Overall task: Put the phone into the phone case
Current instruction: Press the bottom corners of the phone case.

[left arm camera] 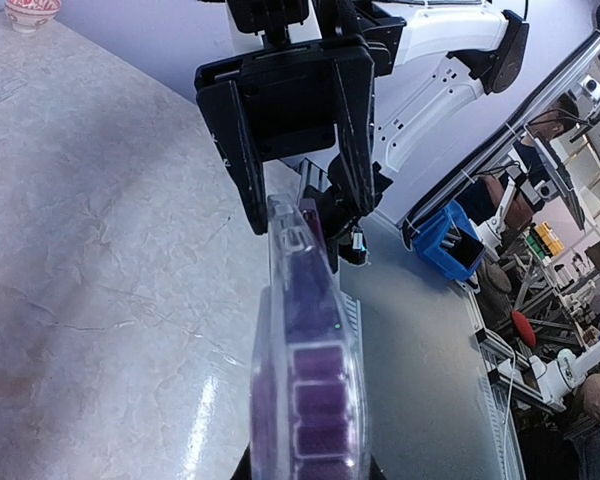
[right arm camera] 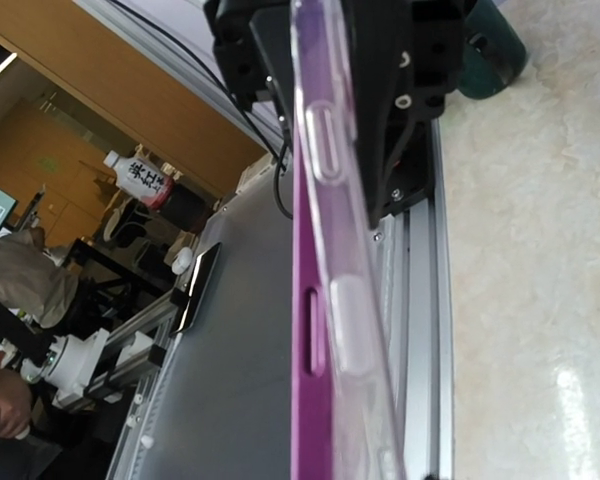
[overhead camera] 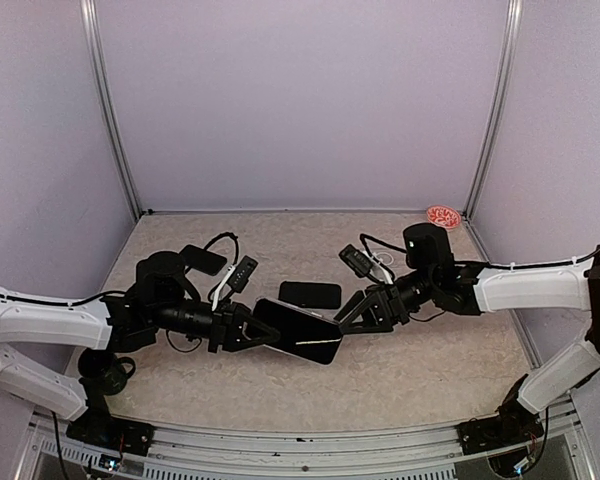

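**Two arms meet at one phone**

Both arms are fixed at the near edge of the table [overhead camera: 430, 372]. The left arm [overhead camera: 50, 322] bends out to the left side, then folds back. Its white lower part lies low and reaches to the right, toward the middle. The right arm [overhead camera: 532, 285] does the same from the other side. It climbs up to an elbow at the right edge, then stretches left, a bit farther back than the left arm.

The left claw [overhead camera: 252, 330] points to the right. It is pressed tight on the left end of the phone case [overhead camera: 300, 333] and pinches it. The case is clear. The purple phone [left arm camera: 315, 300] sits only partly inside it. The case hangs between the two claws in the middle of the table, and it looks lifted off the top.

The right claw [overhead camera: 348, 318] points to the left and down at the other end of the case. Its two fingers [left arm camera: 245, 150] are spread apart. One stands on each side of the case's end. They are very close to it, but I cannot tell if they touch it.

Just behind the case, a black flat thing [overhead camera: 310, 295] lies on the table. Another black thing [overhead camera: 202, 260] lies behind the left arm. In the far right corner sits a little red and white bowl [overhead camera: 443, 216].
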`<action>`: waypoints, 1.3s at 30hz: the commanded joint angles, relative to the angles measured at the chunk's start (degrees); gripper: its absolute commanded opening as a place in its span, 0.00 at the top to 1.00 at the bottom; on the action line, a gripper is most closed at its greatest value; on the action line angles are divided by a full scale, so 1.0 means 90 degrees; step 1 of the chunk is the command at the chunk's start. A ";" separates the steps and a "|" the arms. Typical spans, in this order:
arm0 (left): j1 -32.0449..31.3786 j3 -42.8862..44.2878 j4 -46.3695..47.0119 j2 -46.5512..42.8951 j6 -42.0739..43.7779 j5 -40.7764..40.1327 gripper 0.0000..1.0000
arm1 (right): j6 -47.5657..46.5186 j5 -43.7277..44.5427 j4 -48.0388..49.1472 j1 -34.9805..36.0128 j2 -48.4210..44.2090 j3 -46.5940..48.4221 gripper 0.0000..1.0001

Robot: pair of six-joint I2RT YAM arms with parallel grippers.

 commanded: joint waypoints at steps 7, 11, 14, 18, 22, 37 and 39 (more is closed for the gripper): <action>-0.0050 0.0307 0.0211 0.0055 0.0132 0.0017 0.92 | -0.0245 -0.0092 -0.0211 0.0215 0.0196 0.0131 0.61; -0.0050 0.0303 0.0225 0.0053 0.0125 -0.0007 0.92 | -0.0312 -0.0063 -0.0309 0.0281 0.0239 0.0178 0.65; -0.0050 0.0303 0.0226 0.0045 0.0132 -0.0023 0.92 | -0.0337 -0.0053 -0.0338 0.0321 0.0274 0.0208 0.69; -0.0050 0.0305 0.0236 0.0062 0.0132 -0.0038 0.92 | -0.0352 -0.0064 -0.0347 0.0355 0.0335 0.0248 0.78; -0.0048 0.0304 0.0235 0.0075 0.0132 -0.0067 0.93 | -0.0361 -0.0076 -0.0369 0.0384 0.0391 0.0293 0.84; -0.0045 0.0256 0.0231 0.0055 0.0108 -0.0233 0.61 | -0.0473 0.0173 -0.0675 0.0402 0.0387 0.0483 1.00; -0.0050 0.0238 0.0268 0.0057 0.0088 -0.0219 0.60 | -0.0441 0.0224 -0.0647 0.0402 0.0379 0.0491 1.00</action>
